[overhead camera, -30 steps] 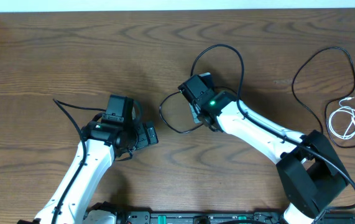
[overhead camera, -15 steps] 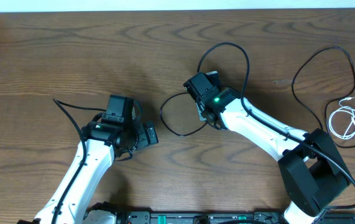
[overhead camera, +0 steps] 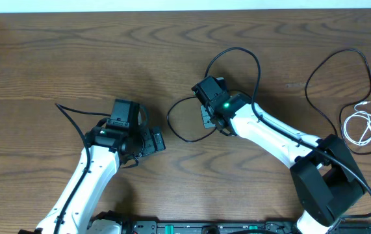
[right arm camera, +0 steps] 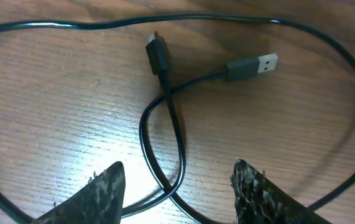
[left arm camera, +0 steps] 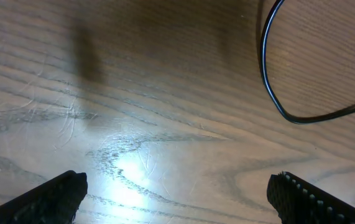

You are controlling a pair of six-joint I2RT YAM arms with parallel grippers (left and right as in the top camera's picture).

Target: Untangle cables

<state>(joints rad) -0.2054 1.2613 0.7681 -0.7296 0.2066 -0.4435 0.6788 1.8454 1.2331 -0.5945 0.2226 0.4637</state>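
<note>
Black cable (overhead camera: 237, 47) lies in one big loop at the centre of the worktop (overhead camera: 75, 52), and we count it as the piece not yet sorted. A second black cable (overhead camera: 341, 55) and a coiled white cable (overhead camera: 360, 127) sit well apart from it at the right edge of the overhead view. Our right end effector (right arm camera: 178, 165) hangs just above the spot where the loop crosses itself. Its fingers stand apart and clamp nothing, and the crossing strands run between them toward the bottom of the wrist view. The USB plug (right arm camera: 252, 65) and the small plug (right arm camera: 157, 53) lie near each other higher in that frame, both inside the outer loop. Our left end effector (left arm camera: 177, 180) is spread wide over bare wood, with only the loop's curve showing at the upper right of its view. The main risk we see is closing on both strands at once, which would drag the crossing tighter. A pull could also catch a plug under the outer loop. With the left side holding nothing, the whole cable may simply slide along.
</note>
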